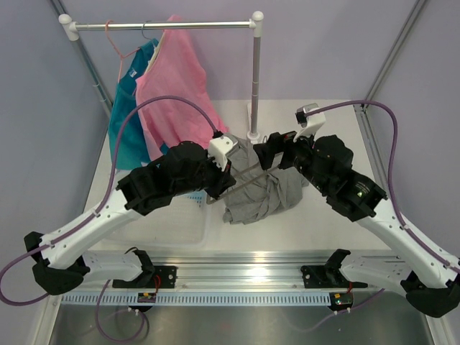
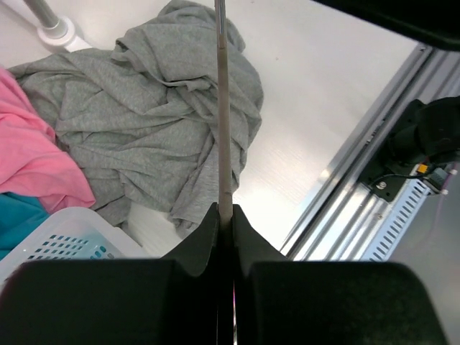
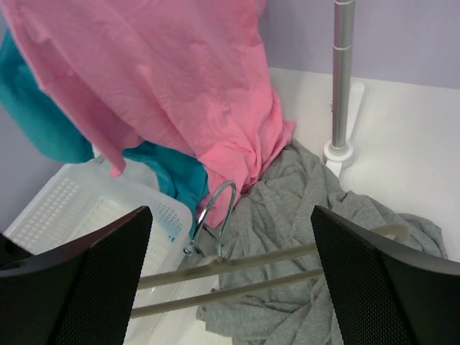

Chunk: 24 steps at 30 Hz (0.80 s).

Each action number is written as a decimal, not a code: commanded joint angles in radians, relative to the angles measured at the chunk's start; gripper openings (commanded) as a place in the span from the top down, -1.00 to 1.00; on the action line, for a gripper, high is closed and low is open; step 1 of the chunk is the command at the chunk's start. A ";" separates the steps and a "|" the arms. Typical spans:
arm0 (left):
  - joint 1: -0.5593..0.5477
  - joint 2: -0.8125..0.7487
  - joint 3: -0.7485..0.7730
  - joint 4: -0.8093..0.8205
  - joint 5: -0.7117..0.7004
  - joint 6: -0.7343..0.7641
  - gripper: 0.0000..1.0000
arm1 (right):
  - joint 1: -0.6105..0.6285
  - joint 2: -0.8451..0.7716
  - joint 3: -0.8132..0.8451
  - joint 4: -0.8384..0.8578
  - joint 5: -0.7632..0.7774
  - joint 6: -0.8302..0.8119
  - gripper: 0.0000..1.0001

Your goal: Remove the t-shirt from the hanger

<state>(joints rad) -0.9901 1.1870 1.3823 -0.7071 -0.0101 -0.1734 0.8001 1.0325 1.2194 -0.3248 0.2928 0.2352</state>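
Observation:
The grey t-shirt [image 1: 259, 190] lies in a crumpled heap on the table by the rack post. It also shows in the left wrist view [image 2: 158, 115] and the right wrist view [image 3: 302, 215]. The thin greyish-brown hanger [image 3: 251, 262] is held level above the heap, its silver hook [image 3: 215, 212] pointing up and back. My left gripper [image 2: 225, 215] is shut on one hanger bar [image 2: 223, 108]; in the top view it [image 1: 224, 181] sits at the heap's left edge. My right gripper [image 3: 231, 241] is wide open over the hanger, touching nothing; in the top view it [image 1: 272, 157] is above the heap's far side.
A pink garment [image 1: 172, 93] and a teal-blue garment [image 1: 128, 133] hang from the rack rail [image 1: 165, 26]. The rack post [image 1: 255, 79] stands right behind the heap. A white plastic basket [image 1: 172, 219] sits left of the heap. An aluminium rail [image 1: 244, 269] runs along the near edge.

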 commanded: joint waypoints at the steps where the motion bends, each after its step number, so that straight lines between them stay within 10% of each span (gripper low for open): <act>1: -0.002 -0.059 -0.025 0.066 0.100 0.012 1.00 | 0.004 -0.026 0.064 -0.054 -0.167 -0.079 -0.99; 7: -0.002 -0.116 -0.063 0.061 0.131 0.015 1.00 | 0.002 -0.078 0.077 -0.079 -0.379 -0.129 -0.97; 15: -0.001 -0.130 -0.065 0.064 0.127 0.002 1.00 | 0.002 -0.069 0.086 -0.072 -0.340 -0.077 -0.12; 24: -0.002 -0.121 -0.060 0.069 0.119 -0.005 1.00 | 0.002 -0.022 0.106 -0.109 -0.244 -0.047 -0.21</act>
<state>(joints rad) -0.9901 1.0809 1.3148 -0.7048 0.0906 -0.1699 0.8001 0.9970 1.2720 -0.4129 -0.0048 0.1764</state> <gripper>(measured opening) 0.043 0.602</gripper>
